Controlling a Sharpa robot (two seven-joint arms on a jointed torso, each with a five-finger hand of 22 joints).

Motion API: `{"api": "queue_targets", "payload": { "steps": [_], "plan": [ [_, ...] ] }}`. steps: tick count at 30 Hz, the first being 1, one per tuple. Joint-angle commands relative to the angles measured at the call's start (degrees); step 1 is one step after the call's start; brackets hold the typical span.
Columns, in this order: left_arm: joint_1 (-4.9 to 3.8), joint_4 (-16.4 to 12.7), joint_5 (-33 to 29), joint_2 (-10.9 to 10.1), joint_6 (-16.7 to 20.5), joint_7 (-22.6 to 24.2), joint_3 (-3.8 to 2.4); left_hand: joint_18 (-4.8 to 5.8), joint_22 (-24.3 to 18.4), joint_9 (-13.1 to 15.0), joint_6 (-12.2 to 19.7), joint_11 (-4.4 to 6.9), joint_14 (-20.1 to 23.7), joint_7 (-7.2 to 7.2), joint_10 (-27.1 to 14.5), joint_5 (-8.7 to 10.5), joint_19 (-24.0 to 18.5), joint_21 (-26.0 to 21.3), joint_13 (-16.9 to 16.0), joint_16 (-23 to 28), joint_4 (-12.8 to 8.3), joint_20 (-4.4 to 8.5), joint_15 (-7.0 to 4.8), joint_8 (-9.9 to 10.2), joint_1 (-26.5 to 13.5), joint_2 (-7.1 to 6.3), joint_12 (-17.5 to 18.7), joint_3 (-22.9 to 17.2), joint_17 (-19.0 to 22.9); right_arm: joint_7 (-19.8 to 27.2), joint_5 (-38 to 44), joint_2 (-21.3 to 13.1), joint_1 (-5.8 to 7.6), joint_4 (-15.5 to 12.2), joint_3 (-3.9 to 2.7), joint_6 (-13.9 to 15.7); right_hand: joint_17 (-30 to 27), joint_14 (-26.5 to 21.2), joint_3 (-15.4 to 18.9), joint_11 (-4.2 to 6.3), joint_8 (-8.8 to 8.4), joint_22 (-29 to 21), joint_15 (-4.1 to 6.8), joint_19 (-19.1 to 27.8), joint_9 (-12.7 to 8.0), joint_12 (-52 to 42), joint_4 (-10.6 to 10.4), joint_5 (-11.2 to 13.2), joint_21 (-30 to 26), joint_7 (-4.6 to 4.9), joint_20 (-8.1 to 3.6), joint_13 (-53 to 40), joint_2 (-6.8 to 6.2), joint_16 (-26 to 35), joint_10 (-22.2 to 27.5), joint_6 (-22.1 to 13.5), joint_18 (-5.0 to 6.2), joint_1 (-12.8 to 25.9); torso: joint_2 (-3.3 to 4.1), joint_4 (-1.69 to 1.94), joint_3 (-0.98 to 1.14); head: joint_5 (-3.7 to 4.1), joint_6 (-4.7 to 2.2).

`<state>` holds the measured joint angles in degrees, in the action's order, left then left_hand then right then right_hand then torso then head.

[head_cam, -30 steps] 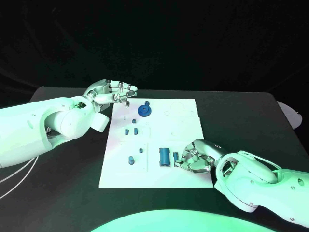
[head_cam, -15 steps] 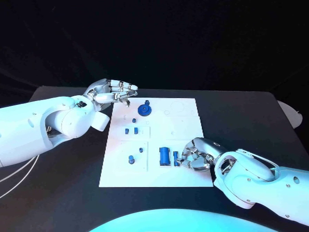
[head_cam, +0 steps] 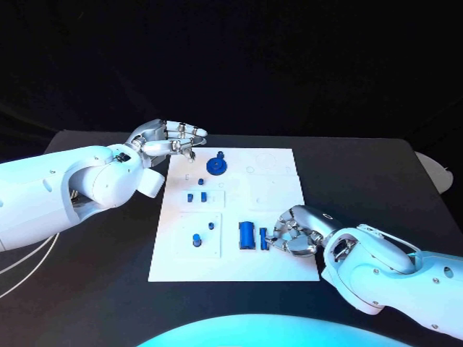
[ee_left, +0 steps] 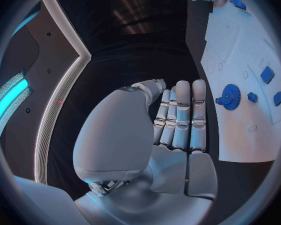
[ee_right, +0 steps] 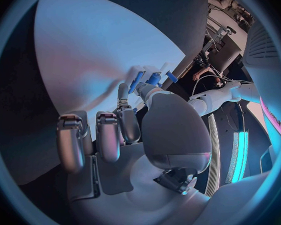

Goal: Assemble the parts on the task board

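The white task board (head_cam: 273, 217) lies mid-table. A blue gear (head_cam: 218, 165) stands at its far end, with small blue parts (head_cam: 197, 196) just nearer and others (head_cam: 197, 238) near the front left. A wide blue piece (head_cam: 247, 234) and a narrow one (head_cam: 264, 238) lie near the front. My right hand (head_cam: 299, 233) is held above the board beside them. Its fingers are curled, and a fingertip and thumb reach toward the narrow blue piece (ee_right: 137, 81); a grip is not clear. My left hand (head_cam: 174, 137) hovers off the board's far left corner, its fingers (ee_left: 181, 115) partly curled and holding nothing, beside the gear (ee_left: 230, 94).
The black table (head_cam: 377, 181) surrounds the board on all sides. My left forearm (head_cam: 75, 188) lies along the board's left side, my right forearm (head_cam: 398, 275) over the table's near right. A pale rounded object (head_cam: 435, 170) sits at the right edge.
My right hand has crept a little to the right, away from the two blue pieces near the front. The left hand has barely moved.
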<state>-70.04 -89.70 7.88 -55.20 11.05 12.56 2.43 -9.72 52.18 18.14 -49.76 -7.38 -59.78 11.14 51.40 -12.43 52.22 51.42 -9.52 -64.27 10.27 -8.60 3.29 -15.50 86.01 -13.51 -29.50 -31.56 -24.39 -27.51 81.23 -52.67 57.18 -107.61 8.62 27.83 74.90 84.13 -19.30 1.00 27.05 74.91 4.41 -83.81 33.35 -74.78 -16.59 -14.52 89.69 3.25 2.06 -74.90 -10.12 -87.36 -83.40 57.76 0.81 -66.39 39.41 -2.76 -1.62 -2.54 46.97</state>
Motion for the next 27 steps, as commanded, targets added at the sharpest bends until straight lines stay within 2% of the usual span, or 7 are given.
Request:
{"api": "queue_targets", "payload": {
  "steps": [1,9,13,14,17,22,27],
  "plan": [
    [0.00,0.1,-0.3,0.2,-0.6,0.8,0.03,-0.84,-0.1,0.1,0.1,-0.19,0.1,0.10,-0.4,-0.07,0.3,-0.3,0.1,0.2,0.1,0.06,-0.08,0.2,-0.6,0.08,-0.2,-0.3,0.1,5.8,-3.2,-0.9,0.72,0.0,-0.10,3.7,9.2,4.7,0.6,-0.32,-0.81,15.1,-0.08,-6.2,-0.3,0.7,0.0,0.2,0.3,0.38,-0.21,-4.6,-0.13,0.1,0.6,-1.1,-0.81,-0.2,-0.21,-0.02,-0.08,0.02,-0.36],
    [0.47,1.5,-2.4,1.3,0.7,3.9,0.44,-0.81,-0.4,0.1,0.3,-0.17,0.2,0.01,-0.5,0.10,0.1,-0.9,0.2,0.2,1.0,-0.12,0.04,0.3,-2.2,-0.40,-0.5,0.5,0.2,25.9,-24.7,-1.6,4.75,4.8,-0.19,5.7,3.7,3.2,1.0,-2.25,-4.16,12.5,-1.72,-2.6,-1.8,9.3,1.0,-0.6,-7.8,2.61,1.22,0.7,-0.07,3.2,5.9,-5.3,0.99,-5.6,-1.57,-0.29,-0.52,0.25,-2.80],
    [1.27,3.2,-4.5,2.6,1.8,6.5,0.60,-0.81,-1.6,0.3,0.7,0.14,2.0,-0.31,0.1,0.33,-1.1,-3.1,0.2,1.8,2.1,-0.34,0.04,0.3,-3.8,-1.18,-1.1,2.1,1.1,35.0,-40.4,-0.4,7.20,10.6,-0.21,4.2,-15.8,-4.8,0.1,-3.70,-5.80,3.5,-2.91,9.3,-2.2,35.8,1.4,0.3,-33.6,4.11,2.38,18.2,0.09,17.7,21.5,-8.1,5.86,-9.1,-2.87,-0.29,-0.94,0.88,-5.56],
    [1.42,3.8,-5.1,3.1,2.2,7.1,0.63,-0.76,-2.1,0.3,0.7,0.11,3.1,-0.43,0.3,0.34,-1.7,-4.0,0.3,3.0,2.4,-0.43,0.09,0.2,-4.0,-1.21,-1.2,2.4,1.7,36.7,-43.7,0.0,7.72,12.1,-0.22,3.8,-23.7,-8.5,-0.3,-4.26,-6.48,-1.1,-3.48,14.2,-2.4,38.9,1.2,0.7,-44.3,4.80,2.93,21.0,0.16,25.0,22.5,-9.1,7.51,-9.9,-3.24,-0.28,-1.07,1.02,-6.01],
    [1.86,5.8,-7.6,4.5,3.7,9.4,0.67,-0.70,-5.9,0.7,0.7,0.13,6.1,-0.62,1.5,0.39,-4.6,-10.2,0.9,10.2,3.4,-1.16,0.48,-0.1,-3.9,-0.98,-0.8,3.3,5.0,41.6,-53.4,1.9,9.14,17.5,-0.34,2.4,-34.5,-14.4,-1.3,-5.28,-7.57,-8.9,-4.42,20.6,-2.9,44.5,1.0,1.1,-60.0,5.71,3.84,26.4,0.03,37.0,24.9,-10.3,9.49,-11.5,-4.14,-0.28,-1.36,1.61,-8.15],
    [2.52,10.2,-12.0,7.4,6.3,12.9,0.69,-0.68,-15.6,1.6,0.9,-0.39,5.2,-0.86,4.7,0.45,-7.3,-24.0,4.5,25.0,5.1,-4.13,1.72,-1.0,-2.8,-0.88,5.0,3.3,9.7,47.8,-65.0,6.7,10.33,27.8,-0.82,-1.2,-41.4,-22.8,-4.5,-7.39,-9.63,-18.9,-7.30,25.7,-4.7,57.0,0.5,3.6,-71.6,7.13,6.47,40.3,-0.15,52.7,26.9,-10.5,9.20,-13.2,-5.33,-0.50,-1.43,1.89,-10.94],
    [3.13,14.0,-14.3,9.9,7.4,14.6,0.67,0.27,-23.7,1.4,2.4,-1.78,10.3,-2.13,5.5,0.31,-12.0,-35.1,5.9,35.9,5.7,-7.38,4.08,-0.3,-2.4,-0.83,11.6,2.8,11.9,50.8,-69.9,10.5,10.51,34.8,-1.04,-3.8,-49.4,-27.4,-6.5,-9.46,-13.19,-31.3,-10.32,28.4,-7.5,65.5,2.1,4.6,-82.4,8.37,9.82,53.8,0.09,66.2,25.9,-10.2,9.71,-13.5,-6.18,-0.41,-1.27,1.71,-12.28]
  ]
}}
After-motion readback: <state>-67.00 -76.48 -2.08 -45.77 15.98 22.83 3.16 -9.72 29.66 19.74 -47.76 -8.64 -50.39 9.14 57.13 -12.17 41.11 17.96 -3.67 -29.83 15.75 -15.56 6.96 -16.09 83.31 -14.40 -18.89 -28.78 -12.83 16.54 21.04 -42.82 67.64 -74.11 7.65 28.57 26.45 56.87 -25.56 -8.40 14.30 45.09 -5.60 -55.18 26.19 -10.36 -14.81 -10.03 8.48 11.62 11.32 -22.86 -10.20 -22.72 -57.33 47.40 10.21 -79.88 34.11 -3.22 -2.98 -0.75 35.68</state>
